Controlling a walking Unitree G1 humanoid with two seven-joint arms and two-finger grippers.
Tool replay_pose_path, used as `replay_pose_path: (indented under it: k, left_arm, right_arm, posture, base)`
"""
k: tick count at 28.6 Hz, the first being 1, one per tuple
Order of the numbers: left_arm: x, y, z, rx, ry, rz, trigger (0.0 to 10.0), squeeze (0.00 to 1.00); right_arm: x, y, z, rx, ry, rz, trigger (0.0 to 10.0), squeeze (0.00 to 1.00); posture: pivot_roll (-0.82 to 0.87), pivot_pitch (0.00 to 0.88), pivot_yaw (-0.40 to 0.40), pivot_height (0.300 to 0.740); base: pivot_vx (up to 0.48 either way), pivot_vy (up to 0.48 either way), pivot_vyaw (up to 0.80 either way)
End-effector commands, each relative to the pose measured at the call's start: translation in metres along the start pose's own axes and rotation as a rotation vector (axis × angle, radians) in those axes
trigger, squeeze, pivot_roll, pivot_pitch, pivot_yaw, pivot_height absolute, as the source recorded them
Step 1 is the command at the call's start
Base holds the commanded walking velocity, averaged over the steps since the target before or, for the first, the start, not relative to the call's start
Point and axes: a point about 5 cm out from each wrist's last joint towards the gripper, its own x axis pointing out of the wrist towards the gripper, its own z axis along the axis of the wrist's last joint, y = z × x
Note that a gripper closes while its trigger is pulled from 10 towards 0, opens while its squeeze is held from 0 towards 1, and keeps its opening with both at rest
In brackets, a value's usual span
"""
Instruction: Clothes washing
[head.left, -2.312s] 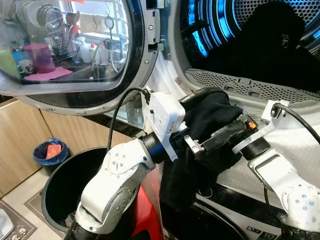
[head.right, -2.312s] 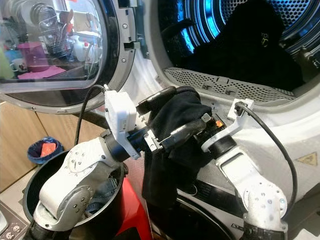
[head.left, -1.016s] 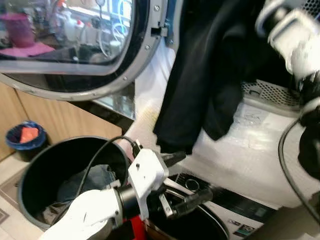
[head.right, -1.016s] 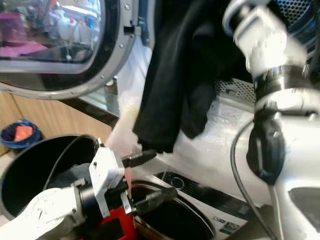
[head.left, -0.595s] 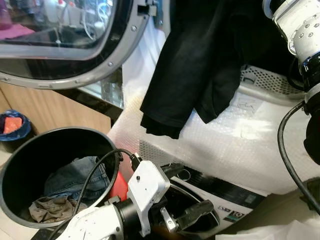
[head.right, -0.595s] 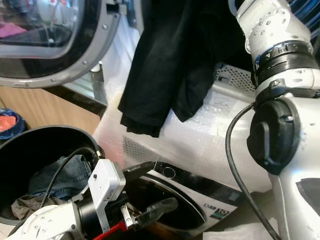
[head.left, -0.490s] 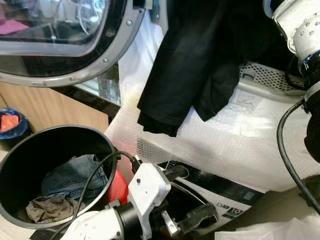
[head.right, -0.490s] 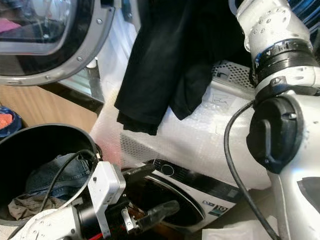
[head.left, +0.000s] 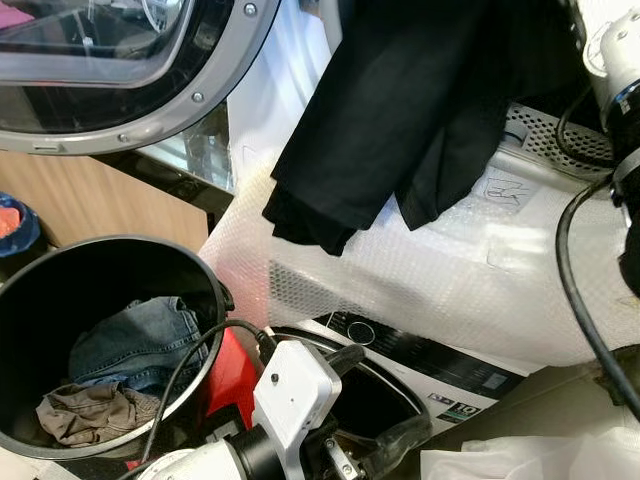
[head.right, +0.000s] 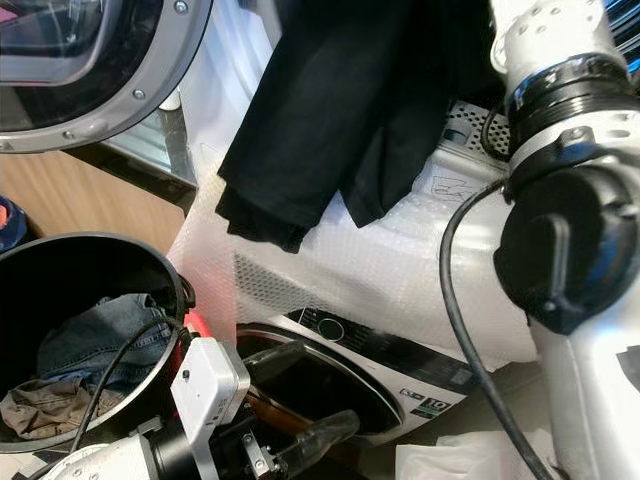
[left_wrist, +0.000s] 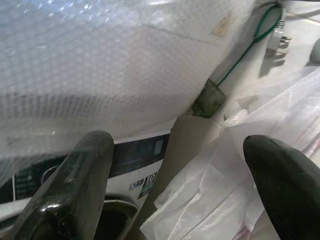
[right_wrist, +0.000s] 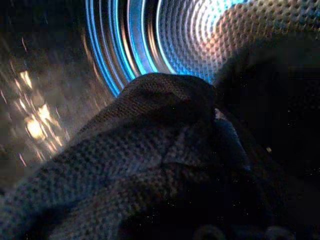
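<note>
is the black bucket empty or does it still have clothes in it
Not empty. The black bucket holds a pair of blue jeans and a crumpled brownish garment at its bottom.
</note>
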Motion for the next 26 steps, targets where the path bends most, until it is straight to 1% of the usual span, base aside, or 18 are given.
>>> replay_pose_path:
  k: [1,4,5,6,7,8,9,11,13,15,16,18,19,22,23,26]
  left_arm:
    - [-0.002,-0.008,0.004,0.000,-0.014,-0.014,10.0,0.00]
    - [-0.002,-0.011,0.003,-0.007,-0.013,-0.003,10.0,0.00]
    - [-0.003,-0.011,0.002,-0.007,-0.013,0.001,10.0,0.00]
    - [-0.003,-0.011,0.002,-0.007,-0.015,0.005,10.0,0.00]
    - [-0.003,-0.011,0.002,-0.007,-0.015,0.005,10.0,0.00]
    - [-0.002,-0.009,0.003,0.000,-0.015,0.018,10.0,0.00]
    - [-0.002,-0.007,0.003,0.002,-0.018,0.025,10.0,0.00]
    - [-0.002,-0.007,0.003,0.001,-0.020,0.028,10.0,0.00]
    - [-0.001,-0.006,0.005,0.001,-0.027,0.033,10.0,0.00]
    - [-0.001,-0.005,0.004,0.003,-0.024,0.035,10.0,0.00]
    - [0.000,-0.006,0.004,0.004,-0.024,0.036,10.0,0.00]
    - [0.000,-0.006,0.005,0.000,-0.024,0.038,10.0,0.00]
    - [-0.001,-0.007,0.005,-0.003,-0.022,0.041,10.0,0.00]
    - [-0.001,-0.007,0.005,-0.004,-0.019,0.045,10.0,0.00]
    - [-0.001,-0.007,0.005,-0.004,-0.019,0.045,10.0,0.00]
    - [-0.002,-0.006,0.005,-0.007,-0.019,0.050,10.0,0.00]
  right_arm:
    - [-0.002,0.011,0.045,0.062,-0.156,0.015,10.0,0.00]
    - [-0.004,0.011,0.068,0.121,-0.230,0.017,10.0,0.00]
    - [-0.005,0.010,0.074,0.126,-0.255,0.014,10.0,0.00]
    - [-0.006,0.010,0.080,0.136,-0.273,0.015,10.0,0.00]
    - [-0.006,0.010,0.080,0.136,-0.273,0.015,10.0,0.00]
    - [-0.008,0.008,0.093,0.140,-0.323,0.007,10.0,0.00]
    - [-0.010,0.010,0.100,0.165,-0.345,0.032,10.0,0.00]
    - [-0.010,0.010,0.102,0.152,-0.355,0.035,10.0,0.00]
    - [-0.011,0.013,0.103,0.120,-0.359,0.047,10.0,0.00]
    - [-0.008,0.013,0.090,0.071,-0.318,0.040,10.0,0.00]
    - [-0.006,0.012,0.079,0.003,-0.283,0.021,10.0,0.00]
    - [-0.003,0.012,0.060,-0.060,-0.221,0.019,10.0,0.00]
    - [-0.002,0.012,0.043,-0.174,-0.169,0.027,10.0,0.00]
    - [-0.001,0.013,0.026,-0.269,-0.116,0.047,10.0,0.00]
    - [-0.001,0.013,0.026,-0.269,-0.116,0.047,10.0,0.00]
    - [0.000,0.010,0.011,-0.374,-0.067,0.054,10.0,0.00]
  posture:
    - [0.05,0.217,-0.265,0.740]
    - [0.06,0.199,-0.270,0.740]
    - [0.06,0.192,-0.270,0.740]
    - [0.06,0.187,-0.271,0.740]
    - [0.06,0.187,-0.271,0.740]
    - [0.07,0.179,-0.269,0.740]
    - [0.07,0.173,-0.267,0.740]
    - [0.07,0.171,-0.264,0.740]
    - [0.07,0.171,-0.260,0.740]
    - [0.07,0.176,-0.254,0.740]
    - [0.07,0.178,-0.253,0.740]
    - [0.07,0.186,-0.251,0.740]
    - [0.06,0.192,-0.248,0.740]
    - [0.06,0.205,-0.244,0.740]
    - [0.06,0.205,-0.244,0.740]
    - [0.06,0.209,-0.240,0.740]
  base:
    - [0.000,0.000,0.00]
    - [0.000,0.000,0.00]
    - [0.000,0.000,0.00]
    - [0.000,0.000,0.00]
    - [0.000,0.000,0.00]
    - [0.000,0.000,0.00]
    - [0.000,0.000,0.00]
    - [0.000,0.000,0.00]
    - [0.000,0.000,0.00]
    - [0.000,0.000,0.00]
    - [0.000,0.000,0.00]
    - [0.000,0.000,0.00]
    - [0.000,0.000,0.00]
    - [0.000,0.000,0.00]
    - [0.000,0.000,0.00]
    - [0.000,0.000,0.00]
